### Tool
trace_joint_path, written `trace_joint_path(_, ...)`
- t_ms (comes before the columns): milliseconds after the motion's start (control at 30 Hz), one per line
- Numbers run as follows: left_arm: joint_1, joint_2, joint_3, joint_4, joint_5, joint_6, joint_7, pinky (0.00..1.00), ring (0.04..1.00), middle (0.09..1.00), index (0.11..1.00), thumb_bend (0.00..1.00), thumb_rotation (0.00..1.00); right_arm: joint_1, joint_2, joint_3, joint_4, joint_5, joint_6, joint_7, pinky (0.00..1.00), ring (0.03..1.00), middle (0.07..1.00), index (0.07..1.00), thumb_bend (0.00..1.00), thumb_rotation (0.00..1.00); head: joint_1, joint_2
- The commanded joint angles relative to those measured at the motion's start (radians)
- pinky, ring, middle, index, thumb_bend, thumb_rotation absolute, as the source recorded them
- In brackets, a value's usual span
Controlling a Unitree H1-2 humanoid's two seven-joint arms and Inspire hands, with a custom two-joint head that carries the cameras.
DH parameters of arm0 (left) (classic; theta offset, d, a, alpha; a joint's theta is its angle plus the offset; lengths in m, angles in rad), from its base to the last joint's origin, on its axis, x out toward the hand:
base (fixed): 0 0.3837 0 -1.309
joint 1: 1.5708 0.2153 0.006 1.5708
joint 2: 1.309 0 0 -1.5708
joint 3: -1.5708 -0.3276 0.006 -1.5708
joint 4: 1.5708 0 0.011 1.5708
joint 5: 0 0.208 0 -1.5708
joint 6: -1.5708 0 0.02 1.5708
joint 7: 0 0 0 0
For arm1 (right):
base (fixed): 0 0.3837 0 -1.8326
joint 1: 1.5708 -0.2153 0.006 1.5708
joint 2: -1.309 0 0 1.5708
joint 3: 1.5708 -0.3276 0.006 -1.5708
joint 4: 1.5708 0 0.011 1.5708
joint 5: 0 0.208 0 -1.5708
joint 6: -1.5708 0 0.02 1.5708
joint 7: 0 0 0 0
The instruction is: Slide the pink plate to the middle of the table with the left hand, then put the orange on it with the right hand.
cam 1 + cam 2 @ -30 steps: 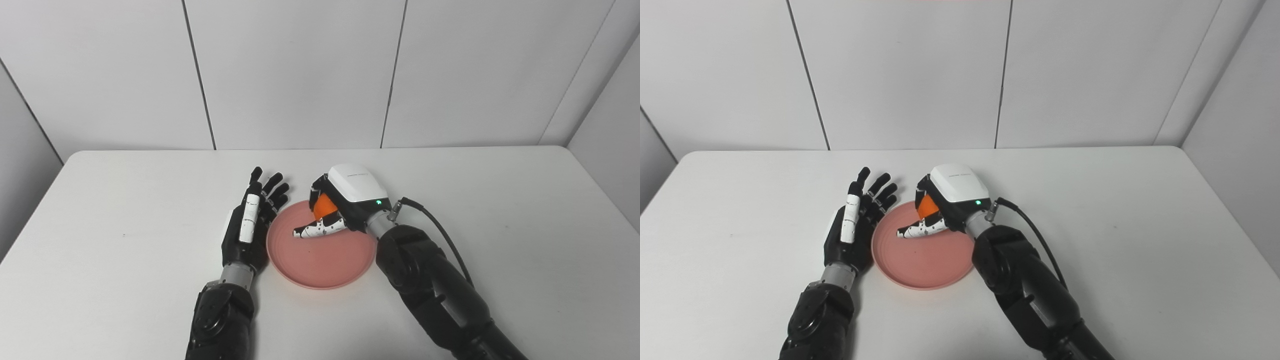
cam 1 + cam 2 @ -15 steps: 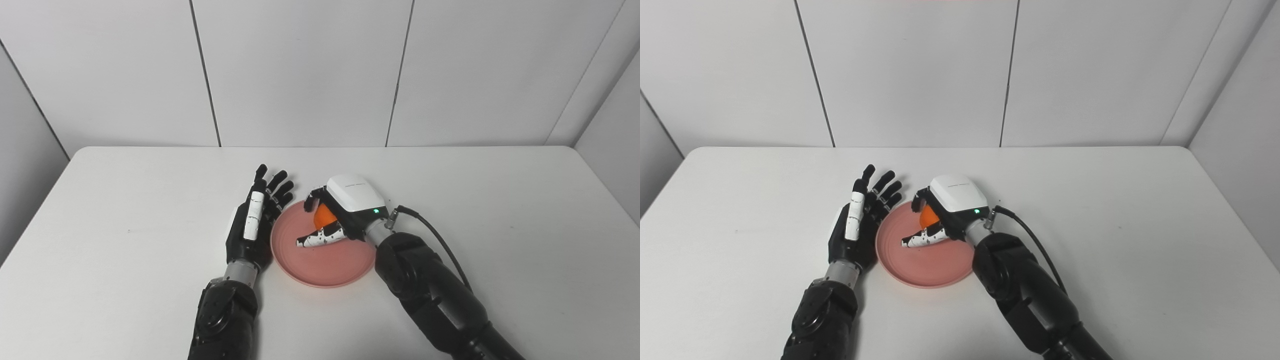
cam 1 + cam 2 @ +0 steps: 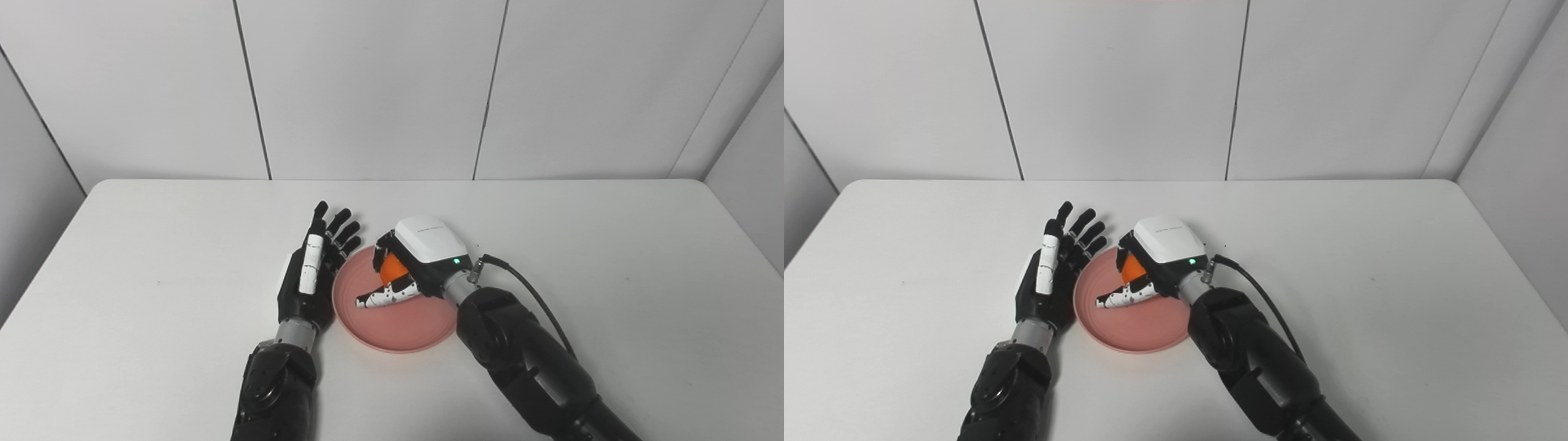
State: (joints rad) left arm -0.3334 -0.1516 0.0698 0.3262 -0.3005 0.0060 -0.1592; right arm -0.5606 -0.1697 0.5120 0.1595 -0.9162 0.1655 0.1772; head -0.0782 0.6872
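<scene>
The pink plate lies on the white table near the middle, toward me. Over its far half my right hand is shut on the orange, with black fingers wrapped round the far side and a white thumb stretched out above the plate's middle. Most of the fruit is hidden by the hand, and I cannot tell whether it touches the plate. My left hand stands open on its edge against the plate's left rim, fingers spread and pointing away from me.
A black cable runs from the right wrist back along the forearm. White wall panels close off the far side of the table.
The right hand with the orange has sunk lower and edged left over the plate. The camera shifted slightly a second ago. The left hand and plate have stayed put.
</scene>
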Motion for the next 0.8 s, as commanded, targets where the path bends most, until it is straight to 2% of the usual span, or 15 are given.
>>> trace_joint_path(0,0.046,-0.003,-0.002,0.057,0.022,0.053,0.040,0.85,0.857,0.903,1.000,0.89,0.76,-0.032,-0.007,-0.006,-0.051,0.004,-0.045,-0.019,0.16,0.215,0.278,0.320,0.70,0.74,0.000,0.001)
trace_joint_path(33,0.046,-0.004,-0.002,0.054,0.024,0.057,0.043,0.85,0.863,0.909,1.000,0.89,0.75,-0.030,-0.010,-0.007,-0.067,0.004,-0.041,-0.011,0.19,0.252,0.314,0.361,0.75,0.82,-0.001,0.001)
trace_joint_path(100,0.046,-0.004,-0.003,0.050,0.031,0.061,0.046,0.84,0.866,0.912,1.000,0.89,0.75,-0.028,-0.016,-0.007,-0.094,-0.003,-0.033,0.002,0.21,0.276,0.336,0.387,0.78,0.87,-0.002,0.001)
trace_joint_path(133,0.046,-0.004,-0.004,0.048,0.035,0.062,0.047,0.83,0.869,0.915,1.000,0.89,0.76,-0.027,-0.019,-0.006,-0.104,-0.007,-0.030,0.006,0.25,0.328,0.390,0.468,0.82,0.94,-0.002,0.001)
trace_joint_path(167,0.046,-0.004,-0.002,0.050,0.031,0.060,0.044,0.83,0.870,0.916,1.000,0.88,0.76,-0.026,-0.022,-0.007,-0.114,-0.014,-0.028,0.005,0.27,0.346,0.408,0.495,0.83,0.96,-0.003,0.000)
trace_joint_path(233,0.044,-0.007,0.004,0.053,0.019,0.059,0.039,0.84,0.877,0.929,1.000,0.87,0.75,-0.024,-0.023,-0.010,-0.128,-0.030,-0.020,-0.004,0.27,0.358,0.440,0.536,0.84,0.97,-0.003,0.000)
trace_joint_path(300,0.043,-0.008,0.005,0.054,0.018,0.057,0.040,0.84,0.864,0.921,1.000,0.88,0.74,-0.021,-0.022,-0.013,-0.138,-0.055,-0.010,-0.023,0.32,0.399,0.482,0.536,0.79,0.84,-0.004,0.001)
trace_joint_path(367,0.043,-0.008,0.004,0.056,0.021,0.053,0.037,0.83,0.858,0.914,1.000,0.89,0.74,-0.020,-0.022,-0.018,-0.138,-0.083,-0.017,-0.061,0.34,0.414,0.493,0.522,0.78,0.80,-0.005,0.001)
trace_joint_path(467,0.044,-0.006,0.003,0.053,0.023,0.053,0.036,0.83,0.860,0.908,1.000,0.91,0.74,-0.018,-0.022,-0.028,-0.132,-0.099,-0.028,-0.103,0.36,0.438,0.515,0.535,0.77,0.81,-0.005,0.003)
trace_joint_path(633,0.042,-0.005,0.003,0.055,0.025,0.051,0.037,0.87,0.864,0.905,1.000,0.91,0.75,-0.019,-0.028,-0.039,-0.127,-0.101,-0.037,-0.128,0.56,0.632,0.669,0.658,0.78,0.90,-0.006,0.006)
trace_joint_path(767,0.039,-0.003,0.002,0.060,0.027,0.049,0.035,0.88,0.872,0.905,1.000,0.93,0.75,-0.019,-0.033,-0.038,-0.121,-0.098,-0.034,-0.127,0.63,0.696,0.714,0.692,0.79,0.92,-0.006,0.006)
